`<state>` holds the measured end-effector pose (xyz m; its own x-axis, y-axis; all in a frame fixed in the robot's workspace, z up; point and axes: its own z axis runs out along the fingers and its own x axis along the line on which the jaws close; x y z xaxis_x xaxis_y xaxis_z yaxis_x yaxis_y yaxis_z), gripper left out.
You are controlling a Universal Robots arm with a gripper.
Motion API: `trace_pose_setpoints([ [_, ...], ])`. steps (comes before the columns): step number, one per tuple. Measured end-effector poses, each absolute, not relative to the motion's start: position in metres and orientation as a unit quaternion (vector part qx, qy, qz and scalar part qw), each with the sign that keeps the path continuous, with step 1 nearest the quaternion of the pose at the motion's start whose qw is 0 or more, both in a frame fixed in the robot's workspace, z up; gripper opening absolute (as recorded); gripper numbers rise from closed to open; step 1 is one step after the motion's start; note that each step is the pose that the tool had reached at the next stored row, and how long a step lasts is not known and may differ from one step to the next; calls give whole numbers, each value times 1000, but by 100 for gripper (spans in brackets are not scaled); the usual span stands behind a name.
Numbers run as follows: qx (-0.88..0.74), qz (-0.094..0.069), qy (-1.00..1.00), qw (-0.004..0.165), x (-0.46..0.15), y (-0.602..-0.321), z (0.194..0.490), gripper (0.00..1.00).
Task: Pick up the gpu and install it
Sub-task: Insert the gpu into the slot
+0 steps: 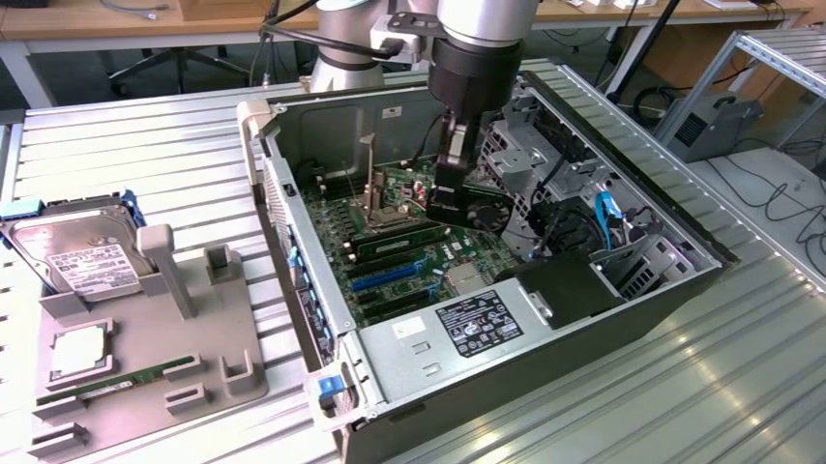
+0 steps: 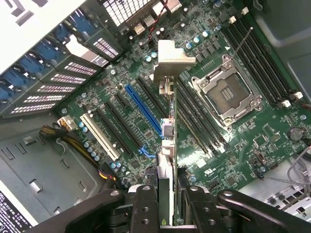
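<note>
My gripper [image 1: 446, 198] reaches down into the open computer case [image 1: 606, 319] and is shut on the gpu [image 1: 400, 193], a thin dark card held on edge above the motherboard [image 1: 413, 261]. In the wrist view the gpu [image 2: 167, 145] shows edge-on, running away from the gripper [image 2: 167, 199] to its silver bracket [image 2: 172, 58], which points toward the case's slot openings [image 2: 63, 77]. The card hangs over the row of expansion slots, just beside the blue slot [image 2: 143, 109] and apart from the board. The empty processor socket [image 2: 228, 94] lies on its other side.
On the exterior view's left, a grey fixture [image 1: 142, 358] carries a silver hard drive [image 1: 77, 256], a processor chip [image 1: 80, 353] and a green memory stick [image 1: 123, 377]. A power supply [image 1: 478, 324], the drive cage [image 1: 529, 164] and cables [image 1: 606, 217] crowd the case around the board.
</note>
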<state>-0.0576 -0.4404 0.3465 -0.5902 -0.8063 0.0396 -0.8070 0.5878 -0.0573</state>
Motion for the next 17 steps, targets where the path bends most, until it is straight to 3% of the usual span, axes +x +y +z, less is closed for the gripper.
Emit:
trace_pose_setpoints([
  [17,478,35,-878,4,-58,-440,346,26],
])
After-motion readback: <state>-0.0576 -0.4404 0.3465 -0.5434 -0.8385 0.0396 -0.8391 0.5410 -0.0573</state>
